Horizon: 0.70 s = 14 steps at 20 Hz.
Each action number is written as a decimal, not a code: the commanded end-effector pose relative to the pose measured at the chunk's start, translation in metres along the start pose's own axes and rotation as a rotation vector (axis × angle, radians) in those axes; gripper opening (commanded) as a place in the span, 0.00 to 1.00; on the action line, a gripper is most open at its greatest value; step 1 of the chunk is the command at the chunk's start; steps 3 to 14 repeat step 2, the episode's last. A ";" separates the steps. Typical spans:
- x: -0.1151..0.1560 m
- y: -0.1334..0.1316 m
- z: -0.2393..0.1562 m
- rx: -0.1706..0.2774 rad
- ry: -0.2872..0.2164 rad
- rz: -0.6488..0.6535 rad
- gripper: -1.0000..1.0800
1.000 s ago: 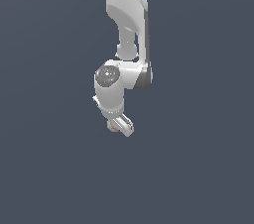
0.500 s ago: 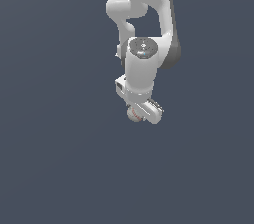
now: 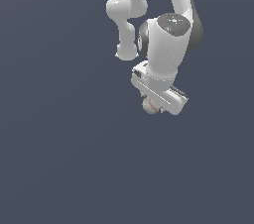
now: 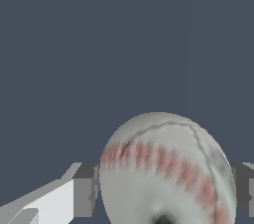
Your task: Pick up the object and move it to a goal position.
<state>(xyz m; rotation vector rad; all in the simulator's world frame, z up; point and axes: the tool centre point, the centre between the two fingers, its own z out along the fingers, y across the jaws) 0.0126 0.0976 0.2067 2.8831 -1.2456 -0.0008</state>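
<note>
Baseball (image 4: pixel 166 168) sits between our claw's fingers (image 4: pixel 82 196) in the wrist view: one grey pad presses its flank on one side, and the tip of the other finger shows at the far flank. Red stitching curves across the face toward the camera. We read the claw (image 3: pixel 154 105) as clamped on the ball.

From the exterior view, the ball (image 3: pixel 150 106) peeks out just under the claw body, mostly masked by the hand. The arm (image 3: pixel 166 34) hangs over a plain dark field. No counter edge, shadow or goal marker shows in either view, so we cannot say how high the ball rides.

Change noted: a second ago the claw hung lower toward the exterior view's left, and we could make out part of a ball in it. Half a second ago a small pale ball showed at the claw tip. Now the whole hand has shifted toward the exterior view's right, wrist rotated, ball carried along.

Our judgement: the pickup is done and we are in the transport leg. What remains is reaching the goal, which we cannot see. The risk is slip, since a round ball gives the flat pads little contact. We would favour a smooth, unhurried move.
</note>
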 end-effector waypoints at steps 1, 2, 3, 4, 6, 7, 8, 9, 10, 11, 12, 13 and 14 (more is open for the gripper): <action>-0.003 -0.003 -0.005 0.001 0.001 0.002 0.00; -0.004 -0.003 -0.005 0.001 0.001 0.002 0.00; -0.004 -0.003 -0.005 0.001 0.001 0.002 0.00; -0.004 -0.003 -0.005 0.001 0.001 0.002 0.00; -0.004 -0.003 -0.005 0.001 0.001 0.002 0.00; -0.004 -0.003 -0.005 0.001 0.001 0.002 0.00; -0.004 -0.003 -0.005 0.001 0.001 0.002 0.00; -0.004 -0.003 -0.005 0.001 0.001 0.002 0.00; -0.004 -0.003 -0.005 0.001 0.001 0.002 0.00; -0.004 -0.003 -0.005 0.001 0.001 0.002 0.00; -0.004 -0.003 -0.005 0.001 0.001 0.002 0.00; -0.004 -0.003 -0.005 0.001 0.001 0.002 0.00; -0.004 -0.003 -0.005 0.001 0.001 0.002 0.00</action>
